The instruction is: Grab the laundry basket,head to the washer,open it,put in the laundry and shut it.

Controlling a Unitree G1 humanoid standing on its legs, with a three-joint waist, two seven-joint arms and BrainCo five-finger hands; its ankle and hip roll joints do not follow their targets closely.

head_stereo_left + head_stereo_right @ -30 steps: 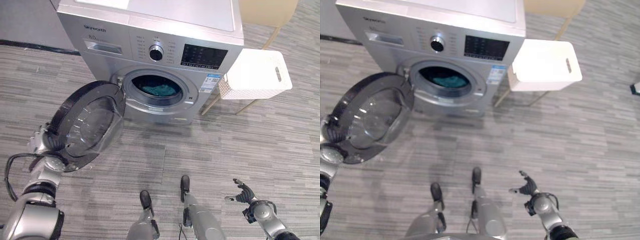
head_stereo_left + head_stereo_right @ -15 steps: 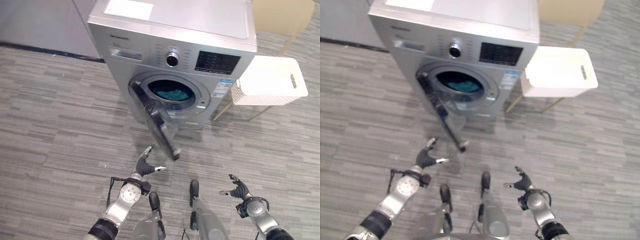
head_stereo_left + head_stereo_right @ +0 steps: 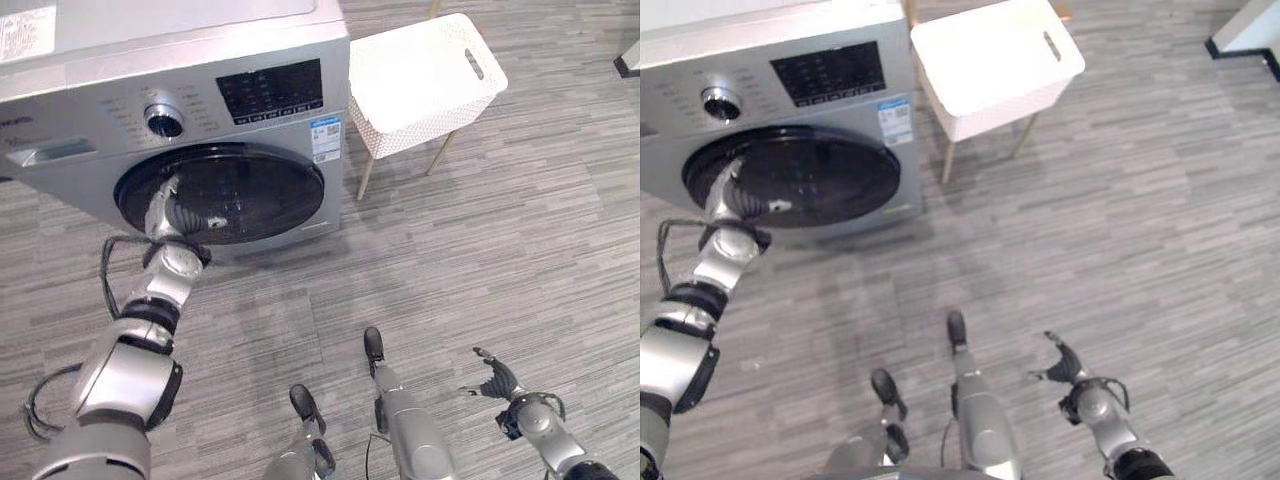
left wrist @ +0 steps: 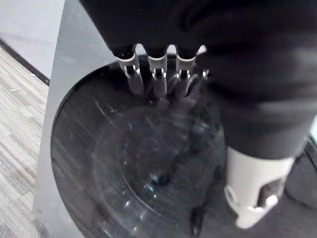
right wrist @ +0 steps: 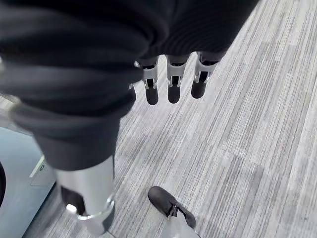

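Observation:
The silver washer [image 3: 90,75] stands at the upper left, and its round dark glass door [image 3: 255,190] lies flush against the front. My left hand [image 3: 180,214] rests on the door's left part, fingers [image 4: 157,75] straight against the glass [image 4: 124,163]. The white perforated laundry basket [image 3: 420,70] sits to the right of the washer on a wooden-legged stand; no laundry is visible in it. My right hand [image 3: 498,381] hangs low at the lower right over the floor, fingers [image 5: 171,82] relaxed and holding nothing.
Grey striped carpet floor [image 3: 500,250] stretches in front of and to the right of the washer. The stand's wooden legs [image 3: 440,152] reach the floor below the basket. A dark baseboard corner [image 3: 1240,50] shows at the far upper right.
The washer door has swung from half open to flat against the front. My left hand followed it up from the floor side onto the glass. The camera turned, shifting the whole scene left.

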